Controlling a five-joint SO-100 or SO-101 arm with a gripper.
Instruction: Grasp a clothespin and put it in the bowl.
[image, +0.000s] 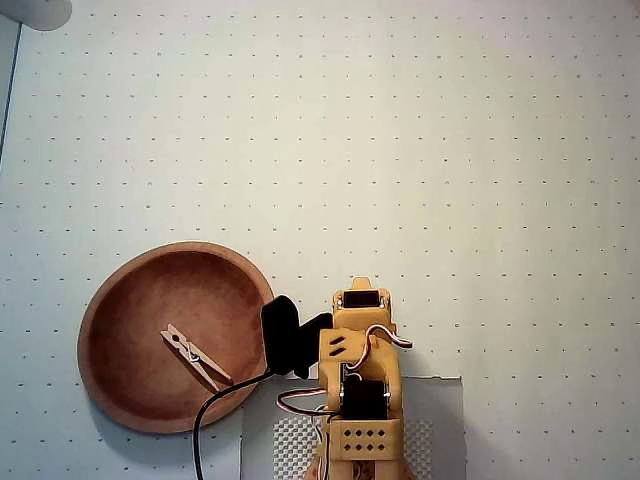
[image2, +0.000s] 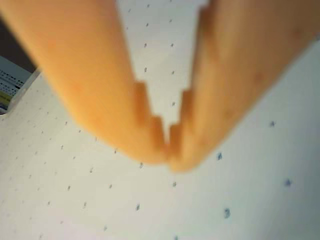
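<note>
The clothespin (image: 195, 358) lies inside the bowl (image: 110, 300), right of the bowl's centre, angled diagonally. In the overhead view the bowl sits on the dotted desk (image: 450, 150) at the lower left, with the arm (image: 362, 390) just to its right. In the wrist view the gripper (image2: 169, 152) is closed, fingertips touching, holding nothing.

Pale dotted table surface (image: 450, 150), grey perforated base mat (image: 440, 400), black cable (image: 205, 425).
</note>
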